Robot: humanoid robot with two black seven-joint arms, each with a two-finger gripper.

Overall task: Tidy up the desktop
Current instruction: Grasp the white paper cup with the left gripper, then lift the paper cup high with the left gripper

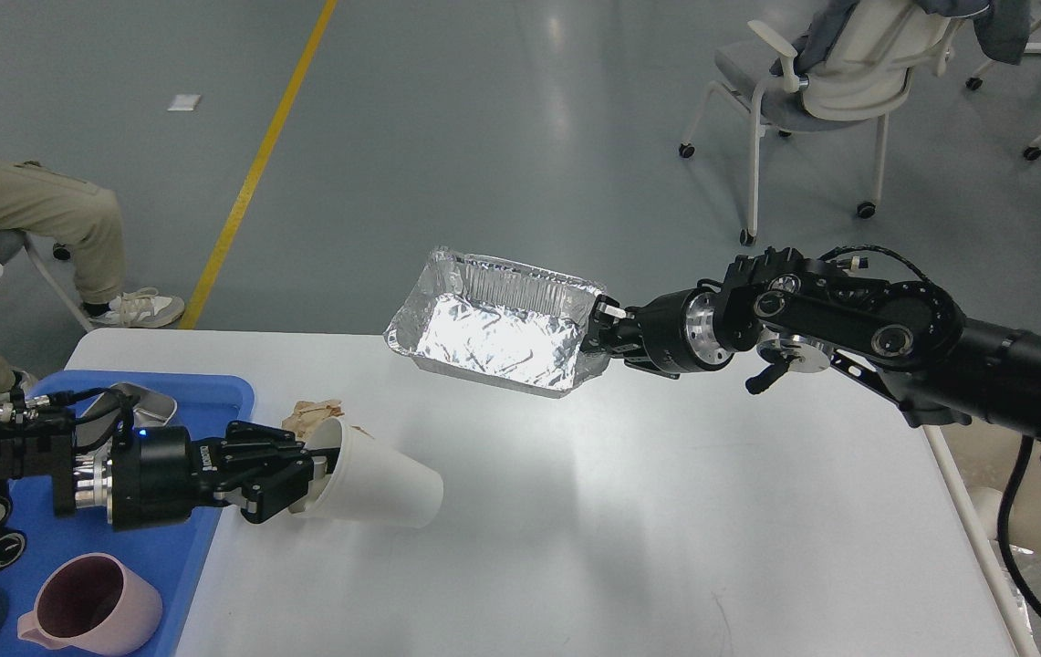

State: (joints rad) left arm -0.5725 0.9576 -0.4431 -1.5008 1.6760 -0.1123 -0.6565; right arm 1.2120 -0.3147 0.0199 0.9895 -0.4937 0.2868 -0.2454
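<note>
The white desktop (620,511) fills the lower part of the head view. My left gripper (306,474) is shut on the rim of a white paper cup (383,488), held on its side above the desktop's left part. Crumpled brown paper (310,412) lies just behind the cup, mostly hidden by it. My right gripper (600,330) is shut on the right rim of a foil tray (493,324) and holds it in the air over the desktop's far edge.
A blue tray (201,401) at the left holds a pink cup (96,602) and a metal tin (141,401). A seated person (27,210) is at the far left. Office chairs (812,91) stand at the back right.
</note>
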